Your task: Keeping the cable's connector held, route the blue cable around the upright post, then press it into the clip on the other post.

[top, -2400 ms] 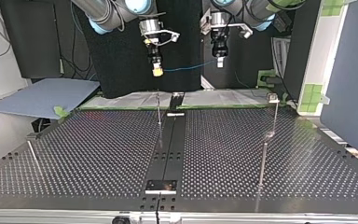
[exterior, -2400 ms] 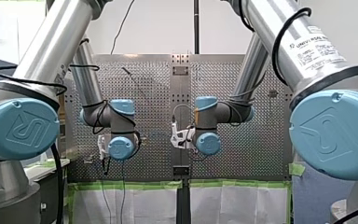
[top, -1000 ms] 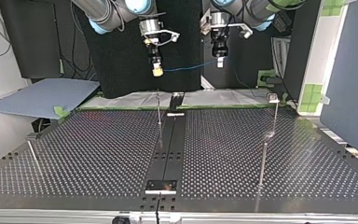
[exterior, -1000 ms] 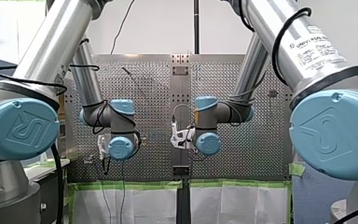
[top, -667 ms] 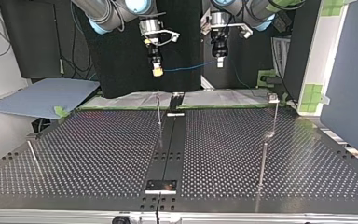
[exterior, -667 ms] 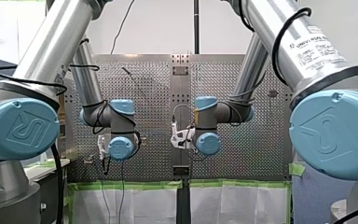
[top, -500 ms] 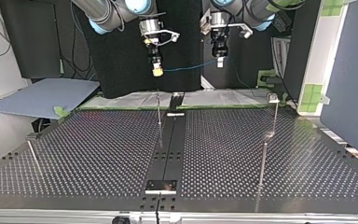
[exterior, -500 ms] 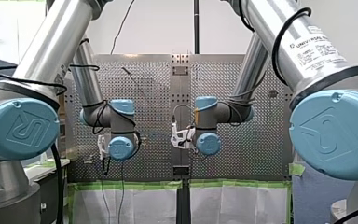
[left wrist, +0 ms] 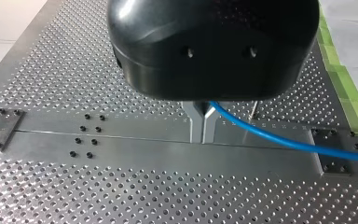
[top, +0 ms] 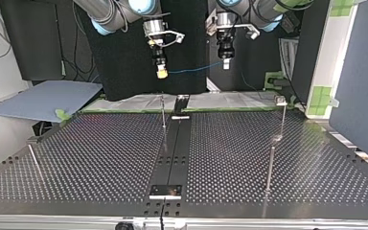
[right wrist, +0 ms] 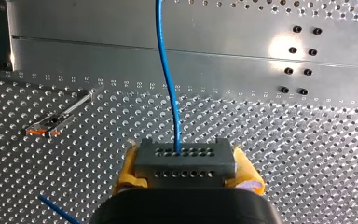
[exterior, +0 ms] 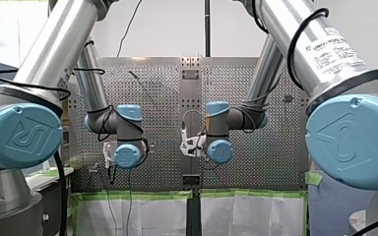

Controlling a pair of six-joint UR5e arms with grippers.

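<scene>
My right gripper is closed with its yellow pads on the grey connector. The blue cable leaves the connector straight ahead of it. My left gripper has its metal fingers pressed together on the same cable, a little further along.

In the top view the cable runs almost level between both grippers. It hangs high above the far edge of the bench and touches no post. The thin upright post stands below the right gripper, a little nearer to that camera. The post with a small head, at that view's right, is on the left gripper's side; the head is too small to say what it is. So I judge the cable must come down and toward that camera to pass the thin post.
</scene>
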